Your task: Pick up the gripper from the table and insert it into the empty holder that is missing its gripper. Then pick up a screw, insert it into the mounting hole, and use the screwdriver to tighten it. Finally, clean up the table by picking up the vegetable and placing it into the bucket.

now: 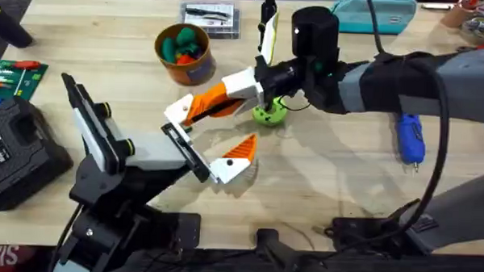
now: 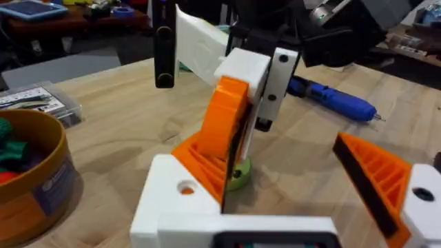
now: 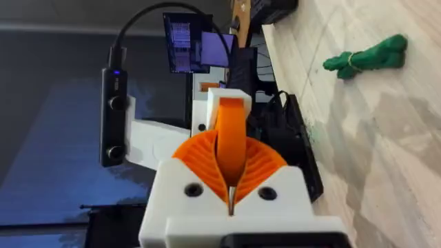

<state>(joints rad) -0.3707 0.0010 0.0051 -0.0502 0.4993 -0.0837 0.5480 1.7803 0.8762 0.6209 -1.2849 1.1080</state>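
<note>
1. The light wooden table (image 1: pixel 321 187) carries all the things, and both black arms reach over its middle.
2. The right gripper (image 1: pixel 227 95) comes in from the right side; its white and orange fingers (image 3: pixel 238 162) are closed on the gripper (image 2: pixel 224 127), the long tapered orange plastic finger on a white block base, which is held up above the table.
3. The left gripper (image 1: pixel 213 155) is just below and in front of the right fingers. The holder (image 2: pixel 207 217), a white plastic mount with a black rail, has one short orange wedge finger (image 2: pixel 375 176) on one side; whether these fingers are wide or narrow I cannot tell.
4. The round tan-orange bucket (image 1: pixel 184 57) stands beyond the right fingers, towards the left, with dark green and orange toys inside.
5. The stubby blue pen-shaped screwdriver (image 1: pixel 410 138) lies on the table well apart, far to the right of the fingers.
6. The small round lime-green dish (image 1: pixel 269 113) with dark screws sits on the table just beside the right fingers, under the wrist.
</note>
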